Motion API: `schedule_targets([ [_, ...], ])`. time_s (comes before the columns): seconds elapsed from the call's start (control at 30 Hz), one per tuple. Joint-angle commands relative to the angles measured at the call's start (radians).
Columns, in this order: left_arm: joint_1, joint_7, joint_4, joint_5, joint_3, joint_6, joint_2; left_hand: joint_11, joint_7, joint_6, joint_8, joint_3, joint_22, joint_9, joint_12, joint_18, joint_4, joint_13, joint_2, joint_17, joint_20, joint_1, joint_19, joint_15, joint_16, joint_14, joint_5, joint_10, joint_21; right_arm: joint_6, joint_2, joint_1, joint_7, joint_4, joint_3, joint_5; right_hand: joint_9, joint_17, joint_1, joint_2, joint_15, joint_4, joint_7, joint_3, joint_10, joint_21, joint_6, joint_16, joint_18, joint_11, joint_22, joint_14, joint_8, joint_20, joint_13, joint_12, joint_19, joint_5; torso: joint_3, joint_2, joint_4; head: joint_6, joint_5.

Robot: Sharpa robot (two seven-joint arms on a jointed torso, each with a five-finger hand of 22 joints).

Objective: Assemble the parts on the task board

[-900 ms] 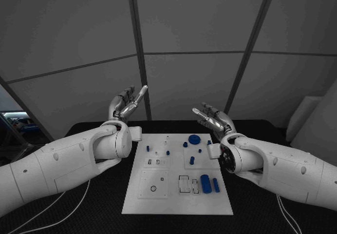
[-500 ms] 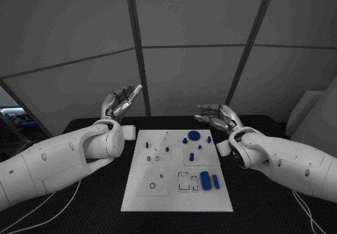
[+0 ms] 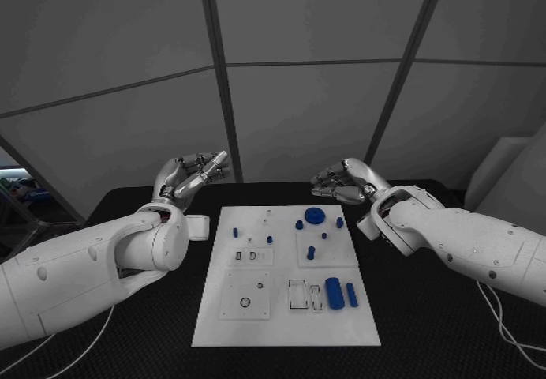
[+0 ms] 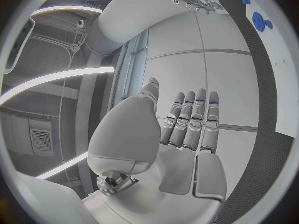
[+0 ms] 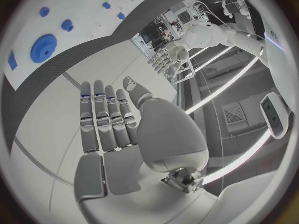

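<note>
Both hands have dropped: left hand (image 3: 193, 175) empty, fingers partly curled; right hand (image 3: 342, 181) seemingly likewise.

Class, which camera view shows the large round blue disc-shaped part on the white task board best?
The head view: the large round blue disc-shaped part lies at the far end of the white task board, among its neighbours. The right wrist view shows it bent near the rim; the left wrist view shows it small at the edge.
</note>
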Motion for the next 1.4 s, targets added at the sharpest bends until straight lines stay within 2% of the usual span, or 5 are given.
schedule_targets([
  [0.03, -0.002, -0.016, 0.027, -0.057, 0.001, 0.055, -0.014, -0.025, -0.009, 0.089, 0.0, 0.005, 0.017, -0.01, 0.002, -0.006, -0.042, -0.005, 0.02, 0.01, -0.03, 0.017, 0.149, -0.038, 0.027, 0.163, -0.006, 0.119, 0.06, 0.106, 0.007, 0.011, -0.119, 0.0, 0.0, -0.257, 0.002, 0.03, -0.012, -0.046, -0.049, -0.018, -0.022, 0.042, 0.09, 0.105, 0.068, 0.03, 0.021, -0.029, 0.044, 0.157, -0.014, -0.058, 0.003, -0.015, 0.133, 0.048, -0.0034, 0.028, 0.0073, 0.001, -0.007],
  [0.27, -0.013, -0.027, 0.094, -0.067, 0.001, 0.069, -0.046, -0.028, -0.011, 0.101, -0.017, -0.001, 0.015, -0.019, -0.018, -0.007, -0.055, -0.007, 0.024, 0.012, -0.039, 0.011, 0.174, -0.045, 0.017, 0.193, -0.006, 0.137, 0.066, 0.173, 0.031, 0.033, -0.237, 0.001, 0.001, -0.49, 0.0, 0.109, -0.032, -0.09, -0.091, -0.016, -0.028, 0.034, 0.068, 0.256, 0.066, 0.133, 0.019, -0.043, 0.123, 0.334, -0.036, -0.11, 0.005, -0.015, 0.254, 0.066, -0.0107, 0.061, 0.0202, 0.004, -0.022],
  [0.43, -0.014, -0.029, 0.13, -0.068, 0.002, 0.068, -0.061, -0.028, -0.012, 0.101, -0.024, -0.003, 0.015, -0.021, -0.027, -0.008, -0.059, -0.008, 0.024, 0.011, -0.041, 0.009, 0.181, -0.045, 0.009, 0.194, -0.006, 0.136, 0.068, 0.209, 0.047, 0.046, -0.29, 0.0, 0.001, -0.587, 0.001, 0.221, -0.044, -0.105, -0.105, -0.004, -0.036, 0.047, 0.057, 0.348, 0.073, 0.301, 0.016, -0.049, 0.176, 0.338, -0.039, -0.121, 0.008, -0.01, 0.284, 0.088, -0.0114, 0.076, 0.0253, 0.005, -0.025],
  [1.07, -0.013, -0.031, 0.168, -0.069, 0.003, 0.06, -0.083, -0.022, -0.008, 0.102, -0.046, -0.011, 0.009, -0.023, -0.054, -0.01, -0.073, -0.008, 0.026, 0.001, -0.038, 0.001, 0.191, -0.037, -0.028, 0.174, -0.006, 0.134, 0.066, 0.298, 0.089, 0.063, -0.381, -0.02, 0.0, -0.732, 0.001, 0.64, -0.059, -0.144, -0.096, 0.052, -0.044, 0.117, 0.028, 0.683, 0.061, 0.785, -0.004, -0.05, 0.479, 0.314, -0.04, -0.119, 0.01, -0.01, 0.279, 0.09, -0.0171, 0.103, 0.0343, 0.008, -0.034],
  [1.4, -0.013, -0.036, 0.172, -0.068, 0.003, 0.06, -0.085, -0.021, -0.006, 0.101, -0.049, -0.013, 0.008, -0.023, -0.058, -0.01, -0.074, -0.008, 0.025, 0.0, -0.038, -0.002, 0.192, -0.036, -0.032, 0.174, -0.006, 0.132, 0.066, 0.334, 0.108, 0.064, -0.39, -0.04, 0.0, -0.743, 0.002, 0.755, -0.048, -0.144, -0.092, 0.062, -0.044, 0.132, 0.009, 0.786, 0.062, 0.902, -0.019, -0.047, 0.609, 0.316, -0.039, -0.113, 0.009, -0.008, 0.299, 0.09, -0.0138, 0.109, 0.0348, 0.008, -0.031],
])
